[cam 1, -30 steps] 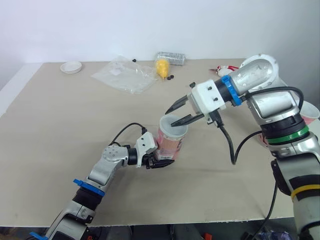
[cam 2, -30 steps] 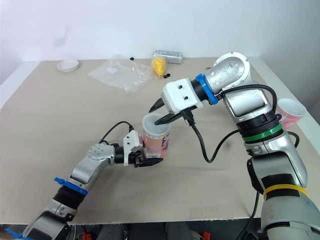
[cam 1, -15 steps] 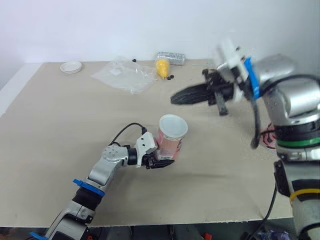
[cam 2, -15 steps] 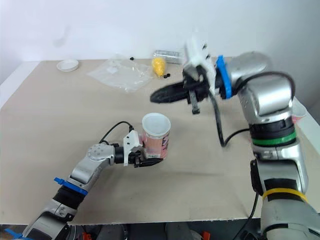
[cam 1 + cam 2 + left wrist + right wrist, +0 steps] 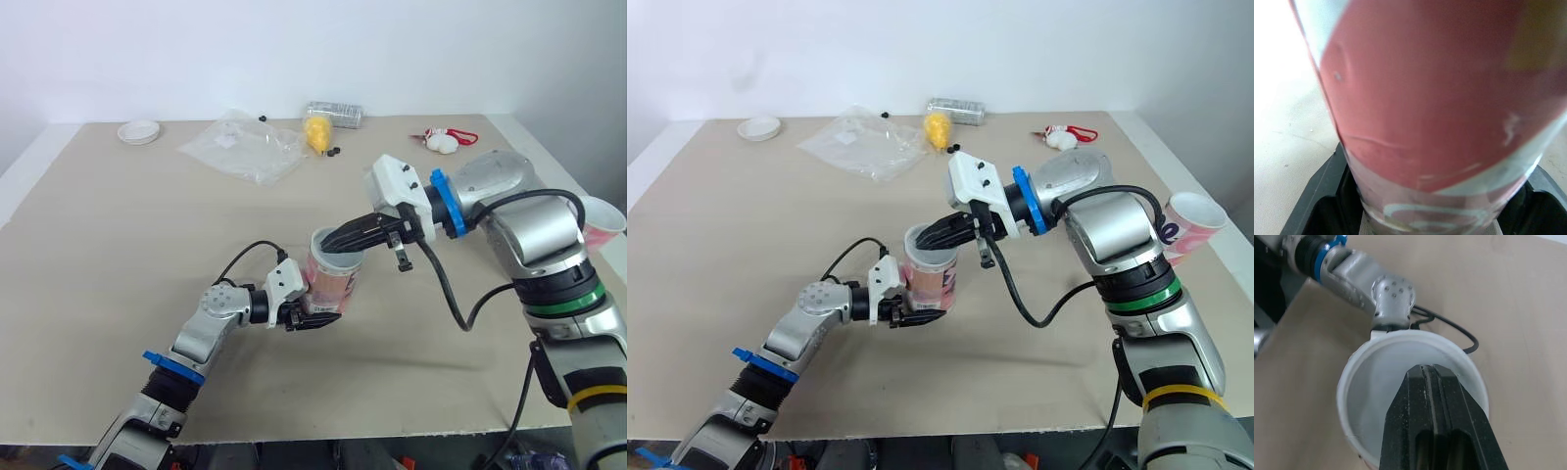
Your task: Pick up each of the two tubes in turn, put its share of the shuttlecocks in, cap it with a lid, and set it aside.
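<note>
A pink tube (image 5: 333,282) stands upright near the table's middle, with my left gripper (image 5: 315,316) shut on its lower part; its wall is close up in the left wrist view (image 5: 1425,98). A translucent white lid (image 5: 1376,382) sits on the tube's mouth. My right gripper (image 5: 330,245) reaches in from the right, shut with nothing held, its fingertips (image 5: 1427,377) resting on the lid's top. A second pink tube (image 5: 1187,223) stands at the table's right edge, behind my right arm.
At the back lie a crumpled clear plastic bag (image 5: 245,145), a yellow object (image 5: 316,132), a silver packet (image 5: 335,113), a small white lid (image 5: 140,130) at the far left, and a white and red item (image 5: 443,140).
My right gripper, open over the lid a second ago, swung up and away, then came back down shut onto the lid. The left gripper and tube stayed still.
</note>
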Robot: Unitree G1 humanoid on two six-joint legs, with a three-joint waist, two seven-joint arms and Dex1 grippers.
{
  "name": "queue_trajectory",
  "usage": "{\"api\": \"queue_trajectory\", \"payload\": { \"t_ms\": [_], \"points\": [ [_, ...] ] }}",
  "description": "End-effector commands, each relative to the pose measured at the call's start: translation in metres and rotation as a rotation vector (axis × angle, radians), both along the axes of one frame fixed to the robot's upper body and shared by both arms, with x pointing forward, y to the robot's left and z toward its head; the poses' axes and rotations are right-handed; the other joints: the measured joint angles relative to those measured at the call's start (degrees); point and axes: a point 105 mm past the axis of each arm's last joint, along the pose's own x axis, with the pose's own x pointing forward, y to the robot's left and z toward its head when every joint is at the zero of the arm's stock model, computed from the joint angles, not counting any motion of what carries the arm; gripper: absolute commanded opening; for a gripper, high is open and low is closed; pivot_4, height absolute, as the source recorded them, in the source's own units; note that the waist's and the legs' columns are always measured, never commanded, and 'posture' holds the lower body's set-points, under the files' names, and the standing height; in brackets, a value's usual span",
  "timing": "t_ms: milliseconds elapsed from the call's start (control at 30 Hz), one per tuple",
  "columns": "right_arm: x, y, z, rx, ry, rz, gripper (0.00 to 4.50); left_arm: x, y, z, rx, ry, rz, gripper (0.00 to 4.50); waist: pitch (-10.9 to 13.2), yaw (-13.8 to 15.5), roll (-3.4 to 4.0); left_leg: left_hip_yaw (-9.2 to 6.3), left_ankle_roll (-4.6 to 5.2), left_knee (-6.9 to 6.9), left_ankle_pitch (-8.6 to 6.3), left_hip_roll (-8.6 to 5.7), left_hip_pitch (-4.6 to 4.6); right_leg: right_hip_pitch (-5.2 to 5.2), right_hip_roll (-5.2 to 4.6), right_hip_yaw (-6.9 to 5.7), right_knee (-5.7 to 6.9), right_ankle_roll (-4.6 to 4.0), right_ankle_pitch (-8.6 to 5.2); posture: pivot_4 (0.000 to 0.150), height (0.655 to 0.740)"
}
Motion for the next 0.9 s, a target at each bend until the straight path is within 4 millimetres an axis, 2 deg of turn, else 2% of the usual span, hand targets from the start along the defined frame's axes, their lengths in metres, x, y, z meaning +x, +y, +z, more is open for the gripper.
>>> {"api": "queue_trajectory", "payload": {
  "t_ms": [33, 300, 400, 500, 567, 667, 733, 833, 900],
  "points": [
    [-0.001, -0.001, -0.017, -0.118, -0.008, 0.019, 0.02, -0.001, 0.005, -0.019, 0.038, 0.071, 0.031, 2.91, -0.01, -0.01, -0.01, 0.0, 0.0, 0.0, 0.0, 0.0, 0.0, 0.01, 0.0, 0.0, 0.0, 0.0, 0.0, 0.15, 0.74],
    [0.003, -0.002, -0.034, -0.22, -0.036, 0.042, 0.02, 0.0, 0.004, -0.018, 0.031, 0.072, 0.039, 2.91, -0.4, -0.03, -0.11, 0.0, 0.0, 0.0, 0.0, 0.0, 0.06, 0.06, 0.0, 0.0, 0.0, -0.01, 0.0, 0.15, 0.74],
    [0.002, 0.0, -0.036, -0.198, -0.022, 0.048, 0.02, 0.001, 0.004, -0.018, 0.03, 0.071, 0.043, 2.91, -0.63, -0.03, -0.21, 0.0, 0.0, 0.0, 0.0, 0.0, 0.1, 0.1, 0.0, 0.0, -0.01, -0.02, -0.01, 0.15, 0.74],
    [0.004, 0.003, -0.013, -0.068, 0.01, 0.032, 0.02, 0.001, 0.005, -0.017, 0.029, 0.072, 0.045, 2.91, -0.79, -0.05, -0.27, 0.0, 0.0, 0.0, 0.0, 0.01, 0.13, 0.12, 0.0, -0.01, -0.01, -0.11, -0.06, 0.15, 0.74],
    [0.006, -0.001, 0.021, 0.077, 0.047, 0.01, 0.02, 0.001, 0.007, -0.018, 0.031, 0.07, 0.046, 2.91, -0.77, -0.12, -0.27, 0.01, 0.0, 0.0, 0.0, 0.01, 0.13, 0.11, 0.0, 0.0, -0.01, -0.23, -0.08, 0.15, 0.74],
    [0.005, -0.016, 0.061, 0.261, 0.106, -0.015, 0.02, 0.001, 0.009, -0.017, 0.032, 0.066, 0.05, 2.91, -0.64, -0.04, -0.19, 0.0, -0.04, 0.0, 0.02, 0.02, 0.01, -0.01, 0.0, 0.0, -0.01, -0.15, 0.02, 0.15, 0.74],
    [0.007, -0.036, 0.08, 0.38, 0.13, -0.074, 0.02, 0.003, 0.011, -0.016, 0.03, 0.06, 0.056, 2.91, -0.64, 0.02, -0.2, -0.01, -0.04, -0.02, 0.03, 0.02, -0.07, -0.07, 0.0, 0.0, -0.01, -0.07, 0.05, 0.15, 0.74],
    [0.013, -0.066, 0.088, 0.516, 0.147, -0.188, 0.02, 0.006, 0.012, -0.012, 0.013, 0.051, 0.072, 2.91, -0.64, 0.07, -0.24, -0.05, -0.04, -0.23, 0.02, 0.02, -0.06, -0.06, 0.0, -0.05, -0.15, -0.1, -0.02, 0.15, 0.74],
    [0.019, -0.08, 0.075, 0.545, 0.126, -0.277, 0.02, 0.006, 0.012, -0.011, 0.008, 0.044, 0.073, 2.91, -0.66, 0.07, -0.27, -0.04, -0.04, -0.34, 0.02, 0.02, -0.05, -0.04, 0.0, -0.05, -0.23, -0.1, -0.03, 0.15, 0.74]
  ]
}}
